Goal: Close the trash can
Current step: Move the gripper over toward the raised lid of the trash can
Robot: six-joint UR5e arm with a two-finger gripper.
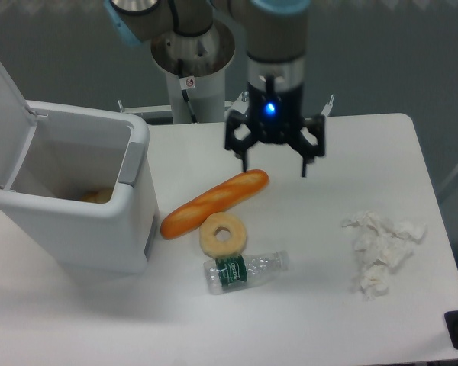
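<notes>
A robotics laboratory bench. An industrial arm [275, 46] with grey links and blue joint caps stands on a white pedestal [192, 72] bolted behind a plain white table [351, 305]. Test items lie spread across the table: a loaf of bread [214, 202], a ring-shaped pastry [223, 234], a small plastic bottle [246, 271], crumpled tissue [380, 248] and an open white bin [76, 198]. The bread and pastry are possibly replicas. The backdrop is a bare grey-green wall [389, 53].

White trash can [76, 221], orange baguette [214, 203], green-labelled bottle [246, 271].
</notes>
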